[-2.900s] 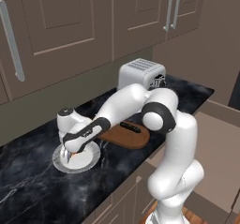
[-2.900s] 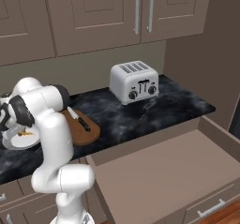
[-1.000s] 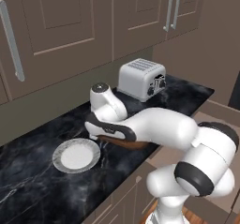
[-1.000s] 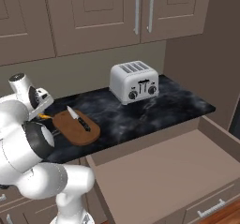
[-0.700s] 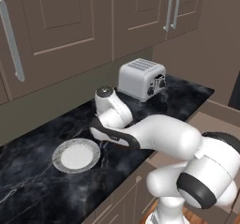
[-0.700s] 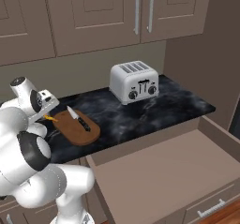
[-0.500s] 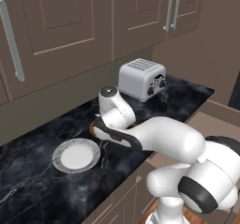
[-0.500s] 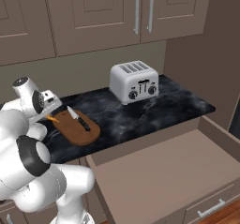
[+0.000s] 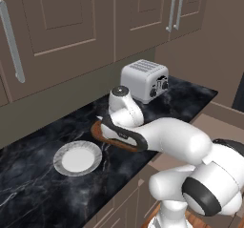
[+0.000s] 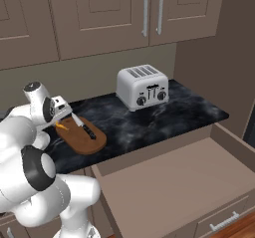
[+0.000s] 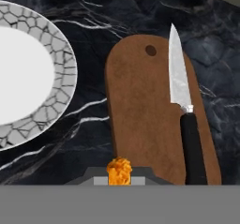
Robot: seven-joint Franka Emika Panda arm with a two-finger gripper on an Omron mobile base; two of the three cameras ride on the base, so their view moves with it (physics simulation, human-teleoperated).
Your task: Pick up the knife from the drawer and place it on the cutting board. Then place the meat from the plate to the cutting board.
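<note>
Wooden cutting board [image 11: 150, 120] | steel-bladed knife [image 11: 183, 115] flat; hand [image 11: 119, 177] seemingly pinching meat [image 11: 119, 170]

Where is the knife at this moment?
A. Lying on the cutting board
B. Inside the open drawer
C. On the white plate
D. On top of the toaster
A: the knife lies flat on the wooden cutting board, along one long side, with its blade pointing toward the end with the small hole.
</note>
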